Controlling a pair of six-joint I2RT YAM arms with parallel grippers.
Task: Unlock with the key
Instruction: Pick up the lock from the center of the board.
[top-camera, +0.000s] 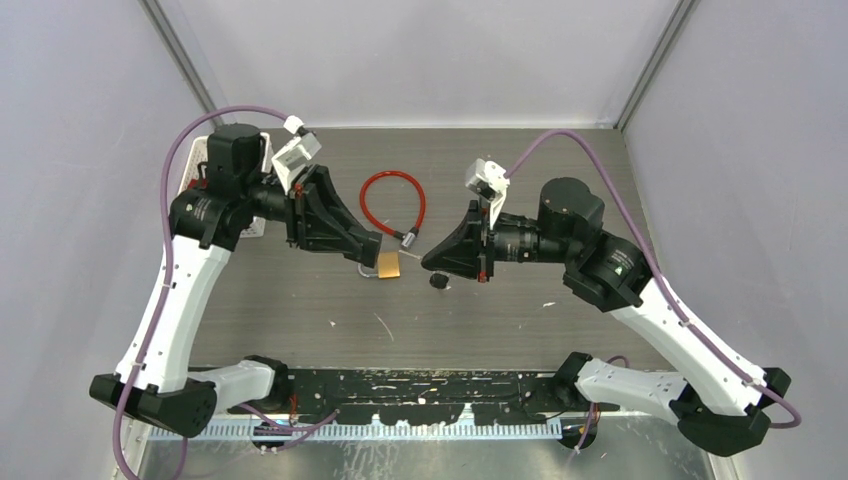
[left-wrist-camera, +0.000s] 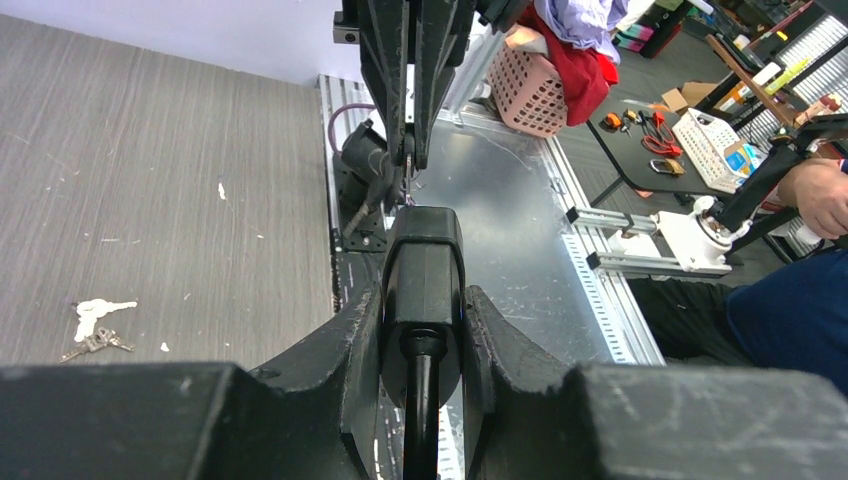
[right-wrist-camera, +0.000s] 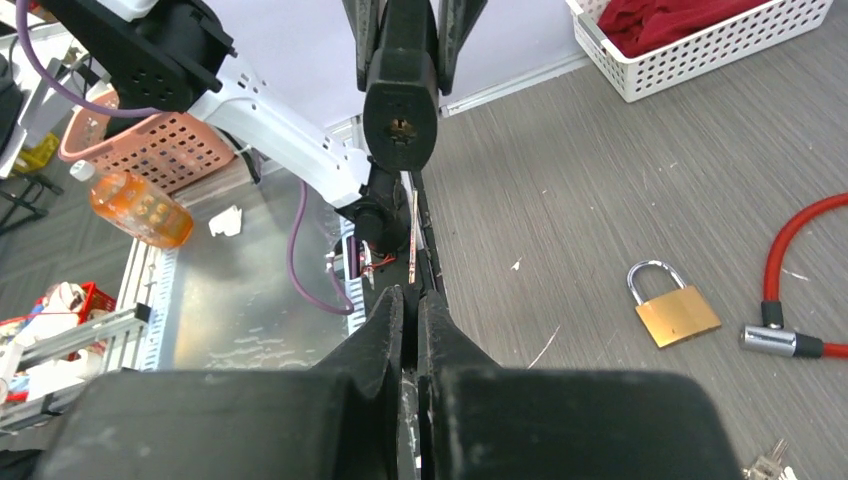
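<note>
Basket (top-camera: 193, 160): white, far-left corner of table (top-camera: 480, 320); red cloth (right-wrist-camera: 700, 25) inside.
Left gripper (top-camera: 372, 256): partly closed, clamped on both sides of the black lock head (left-wrist-camera: 424, 262); raised off the table, pointed towards the right arm.
Keyhole (right-wrist-camera: 401, 128): in the end face of the lock head, uncovered, facing the right gripper (top-camera: 428, 262).
Cable (top-camera: 395, 195): red loop, flat on the table behind both grippers; silver end (top-camera: 408, 238) joined to the other end, near the padlock (top-camera: 388, 265).
Padlock: brass, flat on the table beside the left gripper's tip.
Loose keys (top-camera: 438, 282): small bunch on the table, well below the right gripper.
Right gripper: fingers pressed together on the key (left-wrist-camera: 408, 182); thin blade aimed at the lock head, close to it, not in the keyhole.
</note>
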